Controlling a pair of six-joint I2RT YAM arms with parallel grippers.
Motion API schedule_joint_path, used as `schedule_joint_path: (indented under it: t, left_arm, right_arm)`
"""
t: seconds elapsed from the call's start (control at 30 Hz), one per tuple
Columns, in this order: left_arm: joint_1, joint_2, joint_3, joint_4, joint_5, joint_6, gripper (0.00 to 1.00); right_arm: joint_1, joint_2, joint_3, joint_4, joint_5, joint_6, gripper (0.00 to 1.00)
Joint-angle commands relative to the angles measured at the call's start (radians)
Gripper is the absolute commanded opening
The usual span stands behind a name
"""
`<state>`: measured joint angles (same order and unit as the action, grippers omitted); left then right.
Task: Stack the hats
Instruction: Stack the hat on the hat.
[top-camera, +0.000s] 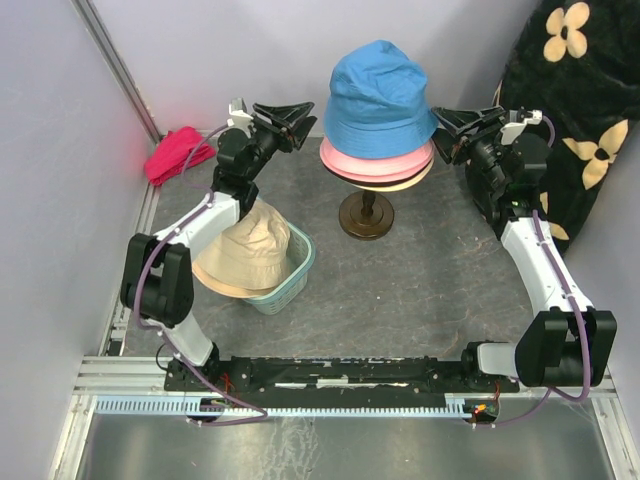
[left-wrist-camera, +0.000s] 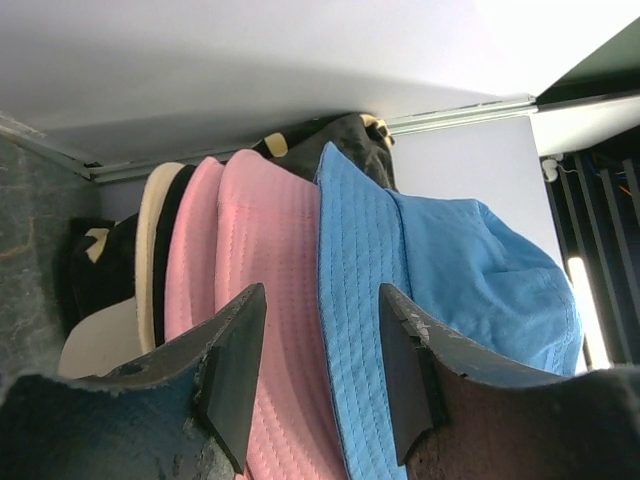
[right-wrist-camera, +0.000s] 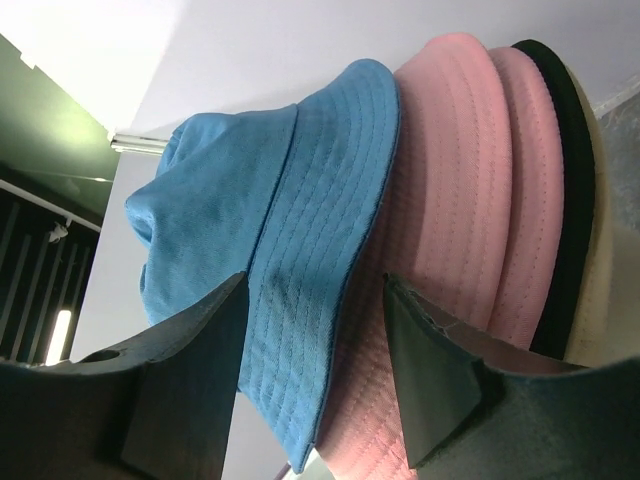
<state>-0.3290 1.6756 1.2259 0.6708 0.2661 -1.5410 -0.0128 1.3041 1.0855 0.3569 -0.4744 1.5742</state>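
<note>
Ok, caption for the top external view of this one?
Open left fingers and right fingers flank the hat stack, blue hat on top; a beige hat lies in the basket.

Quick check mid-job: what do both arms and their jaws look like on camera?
Both arms match: left arm and right arm have white link shells, black joint housings and a purple cable looped alongside. The jaws are black, wedge-shaped, with scuffed edges in the wrist views. No markings readable.

Overhead; both wrists close beside hats (top-camera: 378, 120), seemingly.
</note>
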Motion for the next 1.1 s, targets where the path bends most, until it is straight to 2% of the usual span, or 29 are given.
schedule_joint_path:
  t: [0.0, 0.53, 0.77, 1.07]
  left_arm:
    - [-0.012, 0.041, 0.069, 0.119, 0.037, -0.066, 0.56]
    - [-0.037, 0.215, 0.165, 0.351, 0.088, -0.209, 0.57]
    - [-0.041, 0.259, 0.186, 0.433, 0.070, -0.247, 0.57]
    - [-0.053, 0.313, 0.232, 0.526, 0.039, -0.288, 0.56]
  right_arm:
    - [0.012, -0.023, 0.022, 0.042, -0.002, 0.005, 0.64]
    - [0.027, 0.022, 0.016, 0.131, 0.002, 0.076, 0.62]
    - [0.037, 0.038, 0.015, 0.152, 0.009, 0.090, 0.61]
    - [0.042, 0.054, -0.005, 0.192, 0.016, 0.117, 0.53]
